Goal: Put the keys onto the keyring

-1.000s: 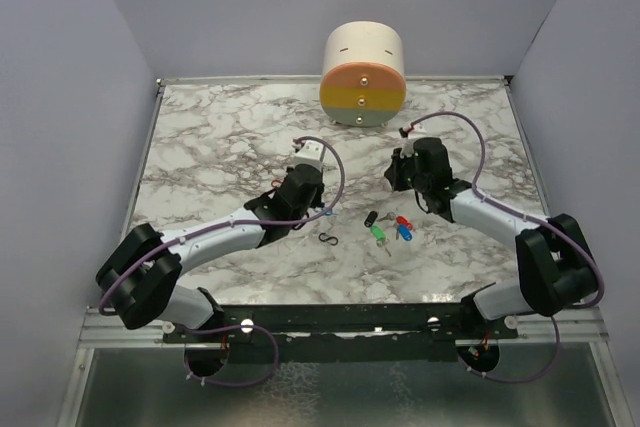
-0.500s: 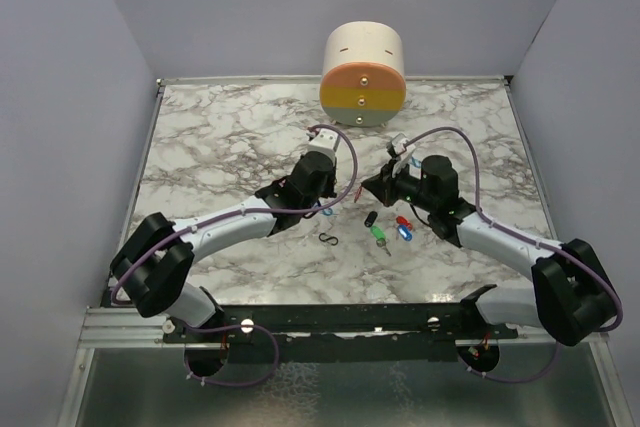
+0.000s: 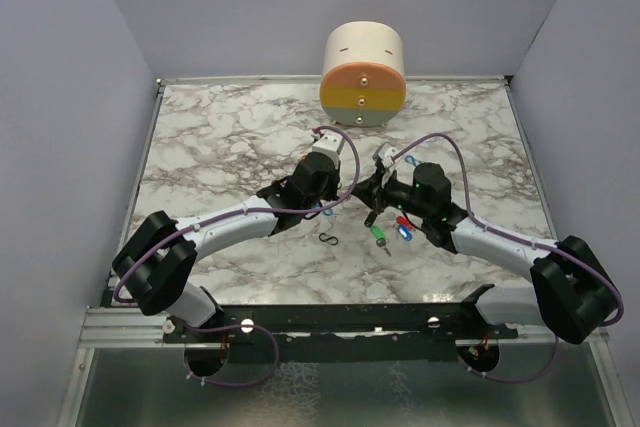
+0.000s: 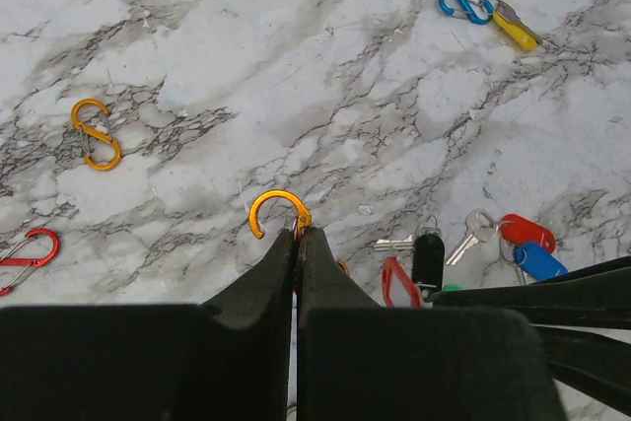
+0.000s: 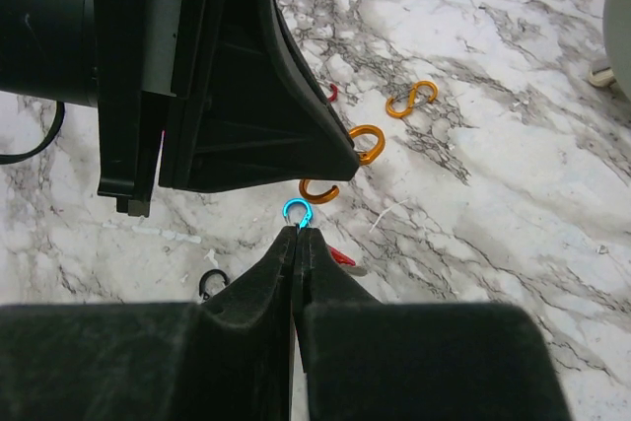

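the left arm (image 3: 225, 227) and right arm (image 3: 490, 239) stretch from the near edge of the bench (image 3: 215, 137) toward its middle, converging; left gripper (image 4: 298, 236) and right gripper (image 5: 296, 234) nearly meet, jaws pressed together.

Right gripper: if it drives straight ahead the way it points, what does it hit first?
Most likely the orange S-clip, whose lower loop sits just ahead of the right gripper and which is held in the left gripper right behind it. Depth is unclear.
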Controlling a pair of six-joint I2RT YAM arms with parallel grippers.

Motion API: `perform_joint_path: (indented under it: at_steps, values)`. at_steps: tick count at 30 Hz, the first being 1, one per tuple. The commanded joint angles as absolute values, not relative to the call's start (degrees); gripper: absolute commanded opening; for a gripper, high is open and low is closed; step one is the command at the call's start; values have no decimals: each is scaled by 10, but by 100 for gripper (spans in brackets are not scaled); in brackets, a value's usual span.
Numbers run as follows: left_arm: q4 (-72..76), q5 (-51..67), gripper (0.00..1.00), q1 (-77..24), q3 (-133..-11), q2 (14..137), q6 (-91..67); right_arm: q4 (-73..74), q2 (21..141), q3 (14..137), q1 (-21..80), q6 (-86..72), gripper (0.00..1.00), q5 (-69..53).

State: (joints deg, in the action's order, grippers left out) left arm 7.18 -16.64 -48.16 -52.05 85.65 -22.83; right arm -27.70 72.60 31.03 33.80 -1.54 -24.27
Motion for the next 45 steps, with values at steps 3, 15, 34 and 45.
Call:
perform_joint_path:
  at_steps: [3, 15, 34, 45]
  values:
    - [85, -138, 0, -491, -530, 832, -230, -305, 743, 323, 349, 5, 1, -216]
    - [86, -125, 0, -497, -508, 805, -226, -302, 744, 327, 352, 11, 1, -181]
    - [87, -118, 0, -507, -504, 808, -223, -301, 746, 329, 357, 14, 1, -181]
    - [87, -120, 0, -508, -505, 812, -221, -305, 740, 325, 360, 15, 1, -189]
